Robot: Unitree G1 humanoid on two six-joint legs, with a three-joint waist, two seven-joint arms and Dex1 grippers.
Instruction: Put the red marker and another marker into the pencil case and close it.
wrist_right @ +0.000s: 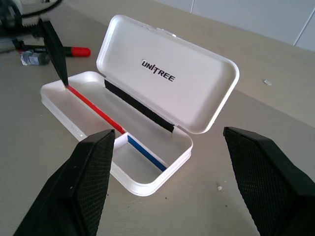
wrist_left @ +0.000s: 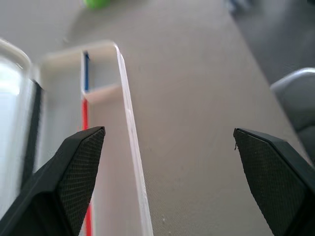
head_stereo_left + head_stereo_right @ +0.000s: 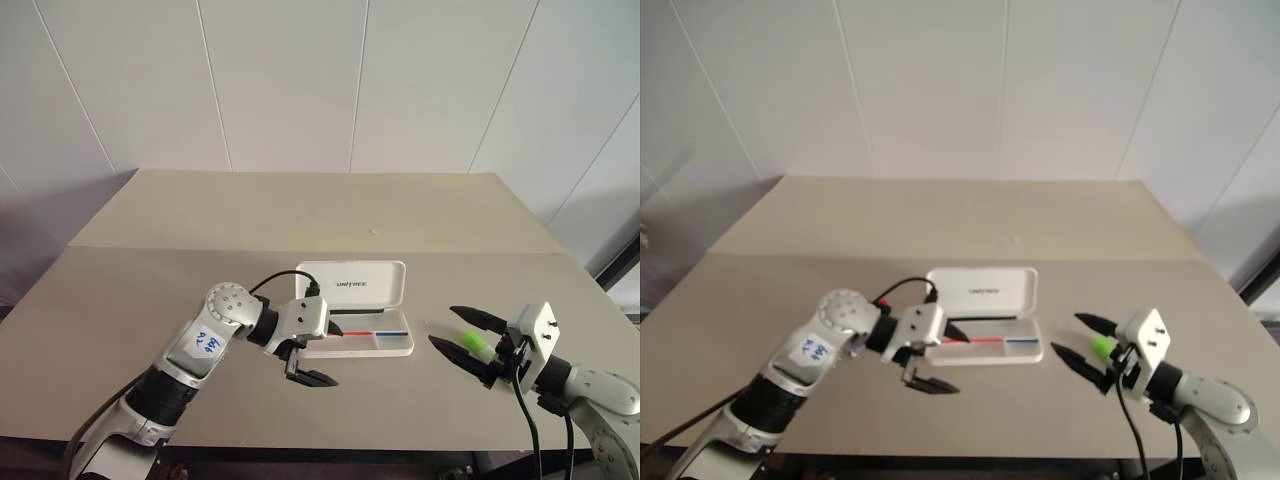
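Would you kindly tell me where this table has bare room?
The far table half behind the pencil case lid is bare, and so is the near strip in front of the case. Crowded: the case's left end at the left end effector, and the right side around the green marker and right end effector.

Pencil case (image 3: 356,310): one, open, centre of frame. Red marker (image 1: 74,50): one, upper left of the right wrist view. Green marker (image 3: 473,342): one, lower right. Desk (image 3: 300,215): one. End effectors: two, left (image 3: 318,352) and right (image 3: 466,336).

Beige table (image 3: 300,215), white panelled wall (image 3: 300,80)
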